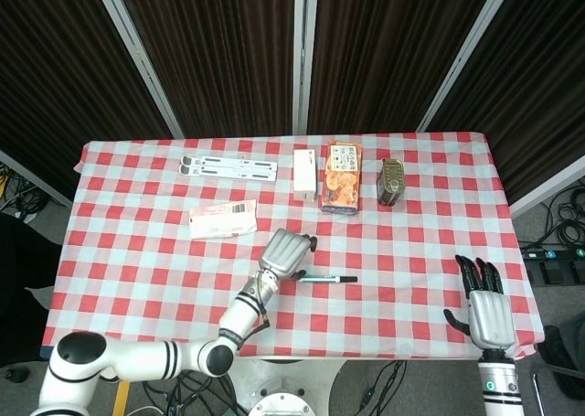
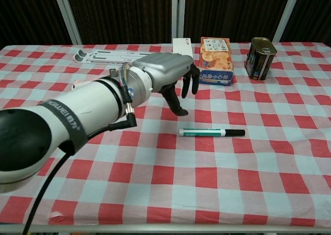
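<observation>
In the head view, a red-and-white checked cloth covers the table point(image 1: 110, 279). A slim marker point(image 1: 327, 278) with a pale green barrel and black cap lies flat near the middle. The left hand point(image 1: 287, 252), a smooth silver shell with dark fingers, hovers just beside the marker's left end, fingers apart and holding nothing. The right hand point(image 1: 485, 309) hovers over the table's near right corner, its dark fingers spread and empty, well apart from the marker. Along the far edge sit a long white flat stand point(image 1: 228, 167), a white box point(image 1: 304, 175), an orange biscuit box point(image 1: 342, 176) and a dark rounded tin point(image 1: 392, 179). A crinkly pink-and-white packet point(image 1: 221, 220) lies nearer.

In the chest view, the left hand point(image 2: 166, 74) hangs above the cloth beyond the marker point(image 2: 212, 132), fingers point(image 2: 189, 80) curled downward but apart, gripping nothing. Its glossy white forearm carries a dark band with lettering that seems to read "HOWEI". The biscuit box point(image 2: 215, 60) shows printing too small to read; the tin point(image 2: 259, 58) stands upright.
</observation>
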